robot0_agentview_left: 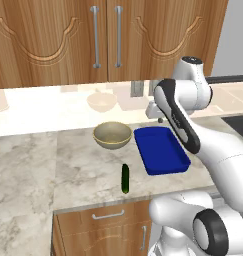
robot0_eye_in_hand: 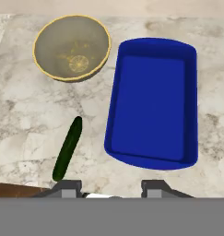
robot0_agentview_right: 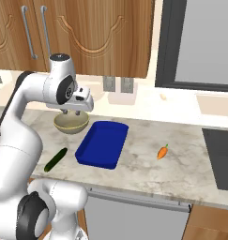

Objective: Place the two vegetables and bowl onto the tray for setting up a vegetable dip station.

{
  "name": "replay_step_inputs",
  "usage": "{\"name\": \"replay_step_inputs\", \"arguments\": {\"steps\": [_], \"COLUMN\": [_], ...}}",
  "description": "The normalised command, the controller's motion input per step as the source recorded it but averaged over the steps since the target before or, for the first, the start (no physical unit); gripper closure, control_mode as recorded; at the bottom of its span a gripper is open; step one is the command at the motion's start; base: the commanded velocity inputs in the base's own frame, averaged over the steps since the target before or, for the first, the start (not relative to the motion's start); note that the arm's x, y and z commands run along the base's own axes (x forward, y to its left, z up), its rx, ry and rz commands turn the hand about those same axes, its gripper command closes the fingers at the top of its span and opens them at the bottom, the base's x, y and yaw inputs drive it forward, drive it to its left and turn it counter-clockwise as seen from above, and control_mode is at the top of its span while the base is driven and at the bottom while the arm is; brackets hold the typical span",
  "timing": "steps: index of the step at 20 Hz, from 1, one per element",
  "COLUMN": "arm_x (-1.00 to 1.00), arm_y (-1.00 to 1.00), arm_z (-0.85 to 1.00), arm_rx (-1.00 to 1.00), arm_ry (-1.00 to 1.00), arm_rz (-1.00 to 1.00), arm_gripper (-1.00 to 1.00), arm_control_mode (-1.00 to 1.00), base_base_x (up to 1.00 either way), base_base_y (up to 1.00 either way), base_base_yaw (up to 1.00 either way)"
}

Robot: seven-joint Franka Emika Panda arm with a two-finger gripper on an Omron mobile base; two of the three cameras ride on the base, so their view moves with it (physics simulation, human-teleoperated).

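The tray [robot0_eye_in_hand: 152, 101] is the biggest thing here. It is deep blue with nothing in it, and it lies right under the hand, a bit to the hand's right. Its long side runs away from the hand, toward the wall.

The bowl [robot0_eye_in_hand: 71, 46] comes next. It sits upright on the counter [robot0_eye_in_hand: 21, 115], just beside the far left corner of the tray, ahead of the hand and to its left. It looks close to the tray but not touching it.

The cucumber [robot0_eye_in_hand: 68, 148] is slim and dark green. It lies flat on the counter, near the hand on its left, close to the counter's front edge. Its long way runs from near-left to far-right, so its far end tips a little toward the tray.

The carrot [robot0_agentview_right: 163, 152] is the smallest. It is well apart from the rest, on the far side of the tray from the bowl and cucumber.

The gripper [robot0_eye_in_hand: 111, 186] hangs high above the counter, holding nothing. Its two fingers [robot0_eye_in_hand: 67, 186] are spread apart.

Nothing is on the tray yet. I think the cucumber is the easy first pick. To do it well, the hand should go down over the cucumber's middle and turn so the fingers close across its thin side, not along its length. That way it should not roll or tip.
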Motion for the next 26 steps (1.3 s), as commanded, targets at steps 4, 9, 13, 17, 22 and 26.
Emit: {"name": "replay_step_inputs", "arguments": {"steps": [4, 9, 13, 17, 22, 26], "arm_x": [0.0, 0.0, 0.04, 0.18, 0.25, 0.26], "arm_y": [0.21, 0.38, 0.34, 0.1, 0.06, 0.03], "arm_z": [-0.09, -0.19, -0.08, -0.13, -0.25, -0.3], "arm_rx": [0.0, 0.0, 0.0, 0.0, 0.0, 0.0], "arm_ry": [0.0, 0.0, -0.06, -0.04, 0.0, 0.0], "arm_rz": [-0.09, -0.2, -0.17, -0.08, -0.06, -0.09], "arm_gripper": [-1.0, -1.0, -1.0, -1.0, -1.0, -1.0], "arm_control_mode": [-1.0, -1.0, -1.0, -1.0, -1.0, -1.0], "base_base_x": [0.0, 0.0, 0.0, 0.0, 0.0, 0.0], "base_base_y": [0.0, 0.0, 0.0, 0.0, 0.0, 0.0], "base_base_yaw": [0.0, 0.0, 0.0, 0.0, 0.0, 0.0]}}
